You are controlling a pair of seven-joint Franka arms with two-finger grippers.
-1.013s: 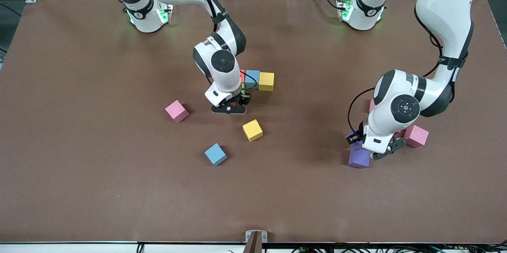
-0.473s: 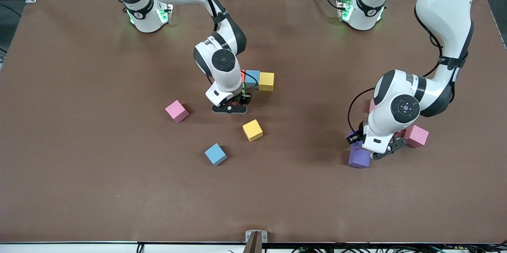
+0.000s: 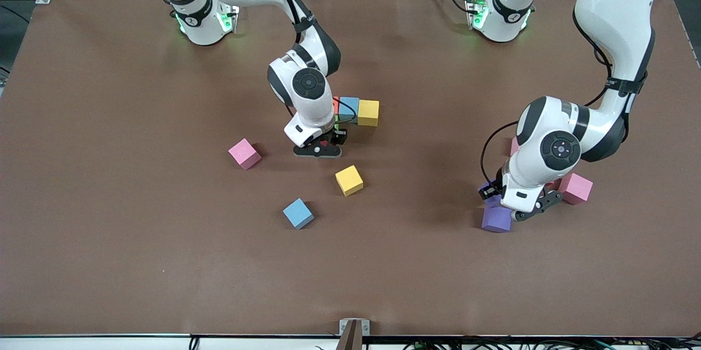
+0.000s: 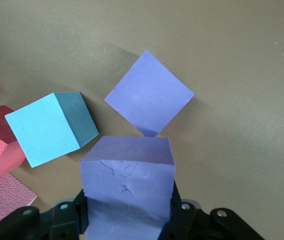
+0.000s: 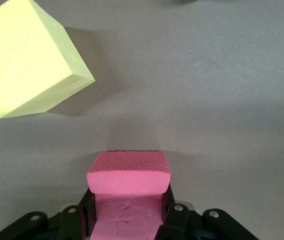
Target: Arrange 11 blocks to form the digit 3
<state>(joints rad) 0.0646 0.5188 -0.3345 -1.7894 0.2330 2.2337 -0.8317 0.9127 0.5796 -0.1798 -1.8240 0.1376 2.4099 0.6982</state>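
Started digit 3 is just a short row so far, with a blue cube [image 3: 349, 108] touching a yellow cube [image 3: 368, 112] mid-worktop. The right hand [image 3: 320, 148] sits right by it, row at about 1 o'clock in the front view, pointing straight down and clamped on a pink cube [image 5: 128, 175]. So that arm's way nearer. The left hand [image 3: 520, 212] grips a purple cube [image 4: 128, 185] over its own end, row well apart at roughly 10 o'clock, wrist bent down.

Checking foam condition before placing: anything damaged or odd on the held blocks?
Yes. The purple block in the left gripper shows cracked, creased foam on one face; the pink block in the right gripper is creased likewise.
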